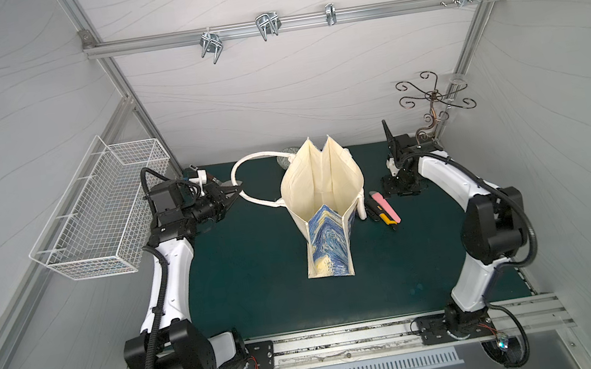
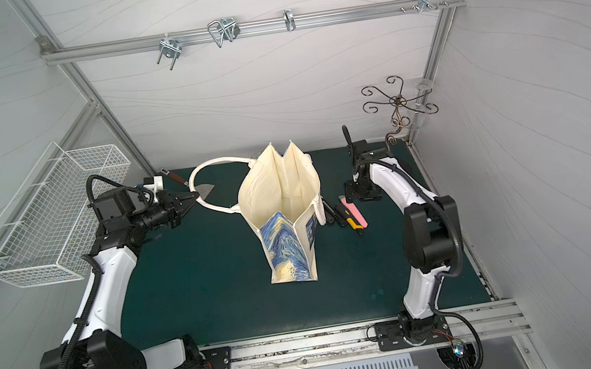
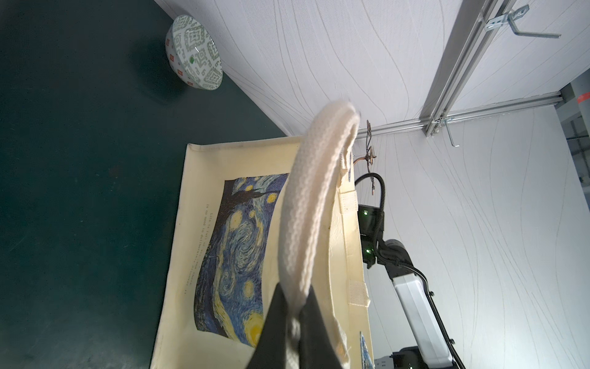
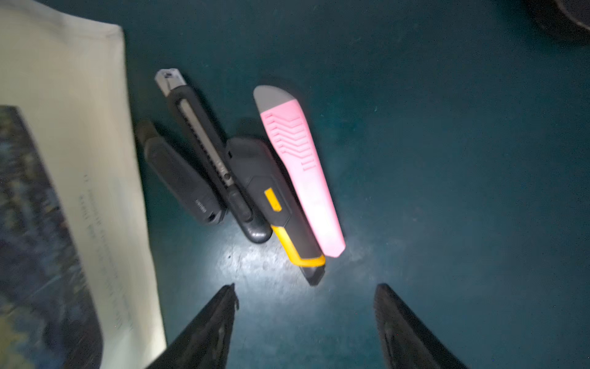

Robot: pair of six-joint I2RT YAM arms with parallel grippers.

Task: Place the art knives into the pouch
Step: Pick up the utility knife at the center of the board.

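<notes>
The pouch (image 1: 321, 197), cream with a blue-and-yellow print, stands open mid-mat in both top views. My left gripper (image 3: 295, 287) is shut on its white handle (image 3: 306, 207), holding the loop (image 1: 244, 163) out to the left of the pouch (image 2: 280, 195). Several art knives lie side by side on the mat just right of the pouch: a pink one (image 4: 300, 169), a black-and-yellow one (image 4: 274, 198), a slim black one (image 4: 204, 143) and a short black one (image 4: 178, 182). My right gripper (image 4: 305, 287) hangs open above them, empty, close to the black-and-yellow knife's tip.
A patterned bowl (image 3: 194, 54) sits by the back wall behind the pouch. A white wire basket (image 1: 94, 217) hangs on the left wall. A curled metal stand (image 1: 431, 103) rises at the back right. A small trowel (image 2: 204, 192) lies near my left gripper (image 2: 193, 196).
</notes>
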